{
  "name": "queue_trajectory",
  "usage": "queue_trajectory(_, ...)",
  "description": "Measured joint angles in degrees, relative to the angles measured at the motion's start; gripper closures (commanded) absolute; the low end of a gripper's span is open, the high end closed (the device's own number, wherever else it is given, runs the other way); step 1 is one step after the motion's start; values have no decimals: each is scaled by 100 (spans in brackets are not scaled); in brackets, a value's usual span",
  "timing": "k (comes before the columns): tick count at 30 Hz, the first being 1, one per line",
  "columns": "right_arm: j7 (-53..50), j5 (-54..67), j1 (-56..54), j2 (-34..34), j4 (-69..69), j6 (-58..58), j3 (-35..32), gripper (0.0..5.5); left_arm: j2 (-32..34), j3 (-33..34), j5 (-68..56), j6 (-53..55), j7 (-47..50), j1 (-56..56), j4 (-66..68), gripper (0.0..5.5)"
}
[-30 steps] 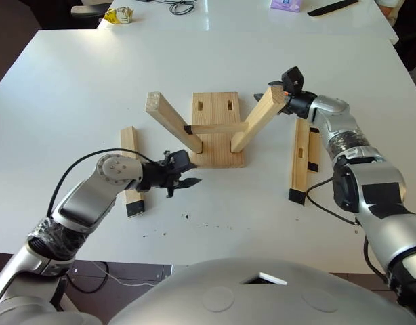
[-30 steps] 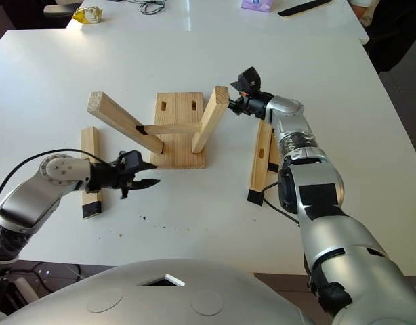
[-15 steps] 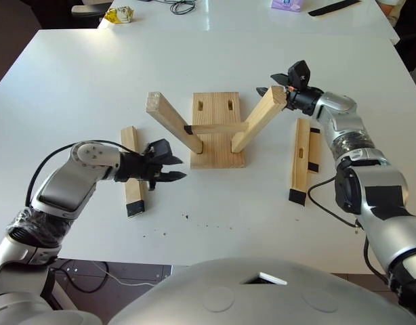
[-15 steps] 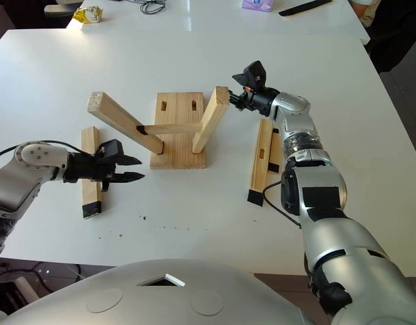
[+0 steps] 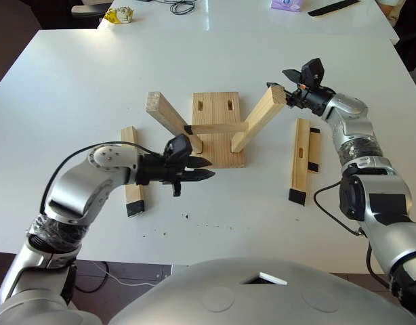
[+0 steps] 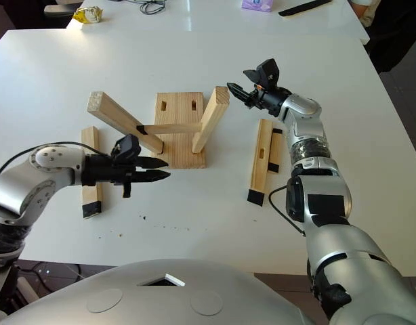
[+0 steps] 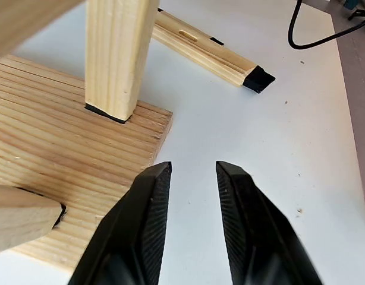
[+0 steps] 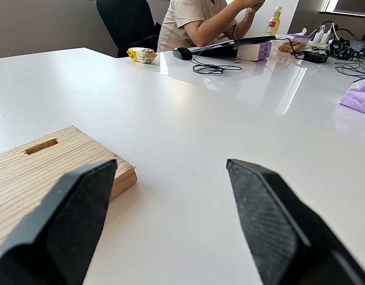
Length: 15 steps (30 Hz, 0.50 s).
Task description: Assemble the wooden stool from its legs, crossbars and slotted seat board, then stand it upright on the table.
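While my left pincer (image 5: pixel 206 169) hangs narrowly open and empty at the seat board's (image 5: pixel 215 112) near edge, my right pincer (image 5: pixel 299 73) gapes wide beside the leg (image 5: pixel 259 118) leaning off that board. One nudge could lever it out!

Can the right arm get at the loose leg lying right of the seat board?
Probably yes: the right gripper is open and empty, and the loose leg lies uncovered on the table nearby.
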Motion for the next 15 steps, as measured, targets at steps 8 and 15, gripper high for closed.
queue_trajectory(8,-19,2,472,42,-610,222,57,206,-244,-578,1021,-828,575,396,20,304)
queue_trajectory(15,-77,4,716,64,-993,405,71,206,-877,-386,933,-1092,974,490,-143,252)
